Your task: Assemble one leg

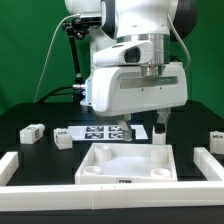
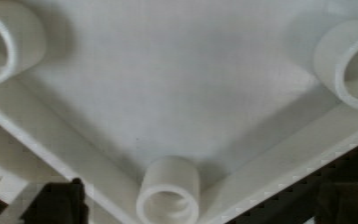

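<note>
The large white tray-like part (image 1: 128, 162) lies on the black table in front of the arm. In the wrist view its inner floor (image 2: 176, 95) fills the frame, with round sockets at three corners; one corner socket (image 2: 171, 190) lies between the fingers. My gripper (image 1: 160, 128) hangs over the tray's near corner on the exterior view's right. It is open (image 2: 197, 202), with one dark finger on each side of that corner, and holds nothing. A leg (image 1: 33, 131) with a tag lies at the far left, and another leg (image 1: 63, 139) lies beside it.
The marker board (image 1: 105, 130) lies behind the tray. A further small white part (image 1: 216, 138) sits at the exterior view's right edge. White rails run along the front left (image 1: 18, 166) and front right (image 1: 205, 165).
</note>
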Controlling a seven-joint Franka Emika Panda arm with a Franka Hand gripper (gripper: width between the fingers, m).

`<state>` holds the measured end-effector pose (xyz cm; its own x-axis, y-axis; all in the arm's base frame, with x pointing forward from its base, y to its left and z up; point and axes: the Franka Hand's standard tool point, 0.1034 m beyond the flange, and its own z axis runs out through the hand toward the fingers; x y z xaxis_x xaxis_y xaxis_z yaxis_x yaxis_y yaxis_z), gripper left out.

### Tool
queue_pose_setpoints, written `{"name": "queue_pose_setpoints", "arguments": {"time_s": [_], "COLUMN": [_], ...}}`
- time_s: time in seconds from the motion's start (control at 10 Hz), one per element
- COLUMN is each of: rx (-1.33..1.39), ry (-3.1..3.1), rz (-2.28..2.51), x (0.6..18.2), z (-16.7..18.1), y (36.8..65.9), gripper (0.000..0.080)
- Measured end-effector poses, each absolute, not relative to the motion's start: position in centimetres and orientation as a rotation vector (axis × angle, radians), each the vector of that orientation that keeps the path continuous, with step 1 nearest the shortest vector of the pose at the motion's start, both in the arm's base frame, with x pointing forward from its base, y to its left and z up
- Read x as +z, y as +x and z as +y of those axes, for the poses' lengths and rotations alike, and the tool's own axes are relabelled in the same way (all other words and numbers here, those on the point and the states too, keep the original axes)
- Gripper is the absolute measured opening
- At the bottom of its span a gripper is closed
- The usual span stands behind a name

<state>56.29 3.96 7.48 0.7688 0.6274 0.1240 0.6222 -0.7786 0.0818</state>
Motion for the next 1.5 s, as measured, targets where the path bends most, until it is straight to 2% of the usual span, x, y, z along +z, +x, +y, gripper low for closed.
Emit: {"name": "queue_pose_setpoints", "arguments": {"time_s": [0.8,1.3,1.5], "rx": [0.221,0.038,0.048], "ry": [2.902,2.760,2.761], "rz": [1.078,1.479,1.472], "x": [7.4,5.3,5.3], "z": [3.9,4.9,4.8], "y": [56.1,52.8,52.9], "gripper": [0.0650,0.0650,0.0650]}}
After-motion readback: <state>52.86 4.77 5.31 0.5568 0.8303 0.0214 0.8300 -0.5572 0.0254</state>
